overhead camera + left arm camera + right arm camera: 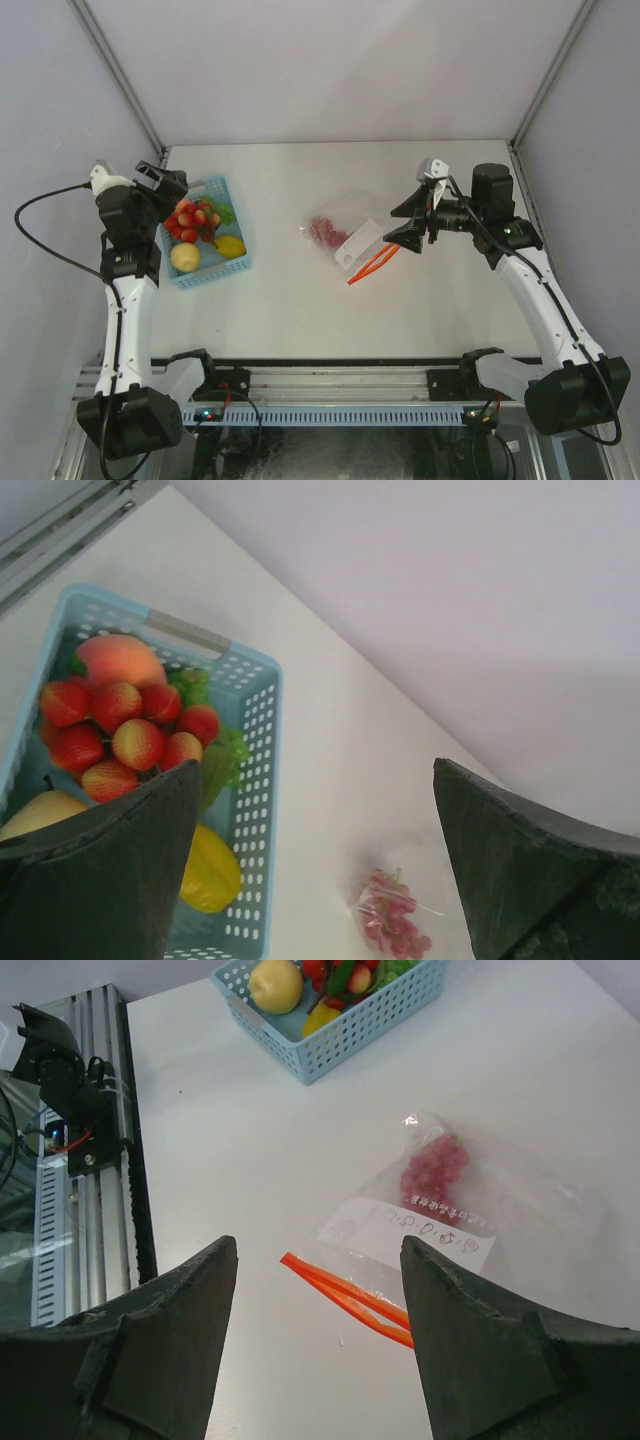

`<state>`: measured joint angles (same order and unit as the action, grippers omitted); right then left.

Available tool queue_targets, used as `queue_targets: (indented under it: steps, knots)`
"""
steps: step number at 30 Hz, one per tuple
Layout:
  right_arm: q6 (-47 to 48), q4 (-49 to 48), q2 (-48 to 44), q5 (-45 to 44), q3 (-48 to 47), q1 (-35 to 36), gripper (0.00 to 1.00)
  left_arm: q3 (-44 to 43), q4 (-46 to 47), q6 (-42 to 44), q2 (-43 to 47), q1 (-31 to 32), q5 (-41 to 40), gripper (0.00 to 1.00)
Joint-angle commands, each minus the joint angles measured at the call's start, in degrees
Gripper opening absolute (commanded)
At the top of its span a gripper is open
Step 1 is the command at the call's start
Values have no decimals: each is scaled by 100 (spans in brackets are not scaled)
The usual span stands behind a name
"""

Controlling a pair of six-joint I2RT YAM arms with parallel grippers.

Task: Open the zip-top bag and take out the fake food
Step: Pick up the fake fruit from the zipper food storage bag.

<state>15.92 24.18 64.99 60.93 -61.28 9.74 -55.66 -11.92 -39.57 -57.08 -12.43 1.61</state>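
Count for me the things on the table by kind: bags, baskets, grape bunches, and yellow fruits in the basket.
zip-top bag: 1
light-blue basket: 1
grape bunch, inside the bag: 1
yellow fruits in the basket: 2, the round yellow fruit and the longer yellow fruit
Total: 5

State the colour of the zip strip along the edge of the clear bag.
The zip strip is orange-red; the right wrist view shows it best.

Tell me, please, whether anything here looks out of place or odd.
Only one thing: a red grape bunch lies inside the bag, while the other food sits in the basket. Nothing looks spilled or damaged.
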Motion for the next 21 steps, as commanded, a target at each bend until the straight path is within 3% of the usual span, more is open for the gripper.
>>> queue_targets:
  steps: [1, 10, 21]
  knots:
    - [858, 270, -255, 159, -148, 2, 66, 331, 1051, -228, 318, -58, 695, 100]
    - [2278, 1053, -414, 382, -151, 31, 66, 671, 1170, -508, 547, 63, 1655, 100]
    - [3349, 1612, -529, 265, -55, 151, 66, 934, 1193, -221, 753, 1700, 1008, 96]
